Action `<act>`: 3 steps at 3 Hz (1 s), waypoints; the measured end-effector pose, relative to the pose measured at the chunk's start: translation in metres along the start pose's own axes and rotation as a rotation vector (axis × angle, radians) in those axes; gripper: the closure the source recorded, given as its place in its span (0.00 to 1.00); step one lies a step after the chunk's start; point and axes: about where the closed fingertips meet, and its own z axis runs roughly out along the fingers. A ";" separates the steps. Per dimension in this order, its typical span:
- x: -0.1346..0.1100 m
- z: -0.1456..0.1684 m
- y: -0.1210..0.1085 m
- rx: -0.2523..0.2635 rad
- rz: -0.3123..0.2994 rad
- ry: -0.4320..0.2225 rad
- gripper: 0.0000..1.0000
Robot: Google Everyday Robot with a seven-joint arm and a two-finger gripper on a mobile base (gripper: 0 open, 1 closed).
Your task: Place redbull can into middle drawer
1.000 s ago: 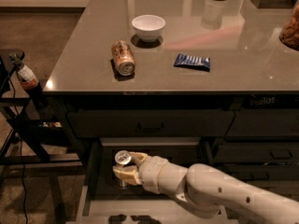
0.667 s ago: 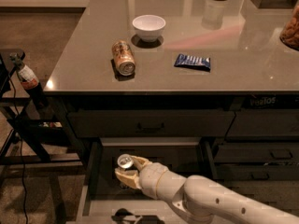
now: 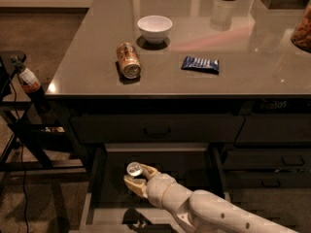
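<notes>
Lowered slightly since a second ago, the cream, smooth-shelled gripper (image 3: 137,176) stays clenched around the slim redbull can (image 3: 134,169), round silver top up, over the flat dark floor of the open middle drawer (image 3: 194,166).

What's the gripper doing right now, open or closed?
Gripper: closed on the can, low inside the open drawer.

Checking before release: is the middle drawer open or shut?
Open: the drawer is pulled out, dark floor showing; the gripper holds the can over it.
</notes>
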 end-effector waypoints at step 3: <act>0.025 0.012 -0.012 0.070 0.022 -0.025 1.00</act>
